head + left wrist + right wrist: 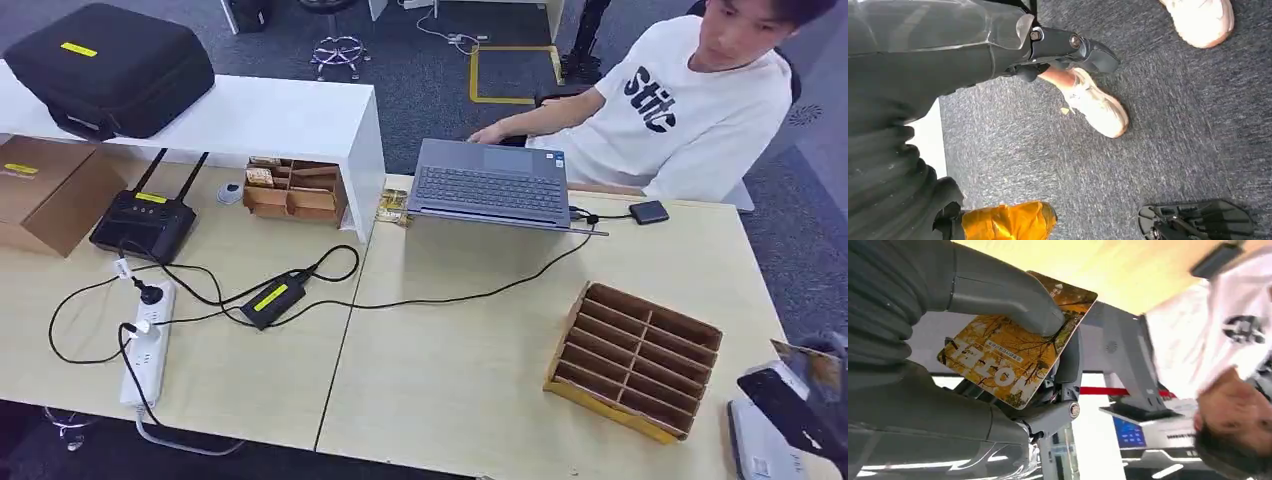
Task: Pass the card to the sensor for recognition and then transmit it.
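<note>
An orange card (pixel 1013 355) printed with autumn trees is pinched in my right hand (pixel 998 390), the thick grey thumb (pixel 1013 300) pressing on its face. In the head view this hand (pixel 800 400) sits at the table's far right edge with the card (pixel 812 368) standing above it. Beside and below it lies a white device (pixel 760 450). Past the card, the right wrist view shows a grey stand with a blue screen (pixel 1130 432). My left hand (pixel 1068 47) hangs over the carpet, fingers apart and holding nothing.
A person in a white T-shirt (pixel 690 100) sits behind the grey laptop (pixel 490 185). A wooden divided box (pixel 635 360) stands just left of my right hand. Cables, a power strip (pixel 148 345) and a router (pixel 143 222) cover the left table. Someone's shoes (pixel 1098 107) are near my left hand.
</note>
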You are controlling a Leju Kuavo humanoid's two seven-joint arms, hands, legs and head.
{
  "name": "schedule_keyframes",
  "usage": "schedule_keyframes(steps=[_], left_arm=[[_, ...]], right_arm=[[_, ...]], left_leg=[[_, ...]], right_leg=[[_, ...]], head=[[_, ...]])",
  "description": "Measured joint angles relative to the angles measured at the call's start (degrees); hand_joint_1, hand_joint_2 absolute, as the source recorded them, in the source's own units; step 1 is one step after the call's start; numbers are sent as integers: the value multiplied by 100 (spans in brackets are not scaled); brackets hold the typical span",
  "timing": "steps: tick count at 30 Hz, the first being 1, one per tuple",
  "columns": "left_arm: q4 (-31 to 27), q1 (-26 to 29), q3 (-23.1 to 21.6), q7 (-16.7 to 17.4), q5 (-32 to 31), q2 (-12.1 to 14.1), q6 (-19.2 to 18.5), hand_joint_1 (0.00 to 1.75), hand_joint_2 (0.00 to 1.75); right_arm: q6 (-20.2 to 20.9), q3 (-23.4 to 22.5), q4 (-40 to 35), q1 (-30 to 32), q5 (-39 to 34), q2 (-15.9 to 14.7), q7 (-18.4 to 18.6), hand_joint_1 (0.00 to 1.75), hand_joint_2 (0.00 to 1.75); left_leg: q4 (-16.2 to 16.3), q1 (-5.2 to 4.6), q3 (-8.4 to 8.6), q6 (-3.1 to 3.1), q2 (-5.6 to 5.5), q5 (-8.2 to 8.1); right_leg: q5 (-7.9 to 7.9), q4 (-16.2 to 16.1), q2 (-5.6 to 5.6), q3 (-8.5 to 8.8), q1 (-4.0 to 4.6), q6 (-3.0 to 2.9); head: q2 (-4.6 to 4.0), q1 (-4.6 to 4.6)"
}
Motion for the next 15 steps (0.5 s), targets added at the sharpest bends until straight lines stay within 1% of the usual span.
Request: schedule_keyframes(steps=[2, 10, 12, 15], left_arm=[[-11, 2, 39, 9, -17, 0, 0, 0, 175], [-44, 6, 192, 20, -92, -2, -15, 0, 175], [-46, 7, 227, 20, -120, -2, -15, 0, 175], [-46, 7, 293, 20, -131, -2, -17, 0, 175]], right_arm=[[181, 53, 87, 0, 114, -147, 273, 175, 175], [756, 286, 435, -1, 74, -693, 929, 175, 175], [894, 348, 516, 1, -1, -826, 1029, 175, 175], [1205, 430, 596, 37, -292, -1050, 1035, 175, 175]], left_leg=[[0, -1, 0, 0, 0, 0], [0, -1, 0, 1, -1, -1], [0, -1, 1, 1, 0, -1], [0, -1, 1, 1, 0, -1]], right_leg=[[0, 0, 0, 0, -1, 0], [0, 0, -1, 0, -1, 0], [0, 0, 0, -1, -1, 0], [0, 0, 0, -1, -1, 0]], head=[[0, -2], [0, -2], [0, -2], [0, -2]])
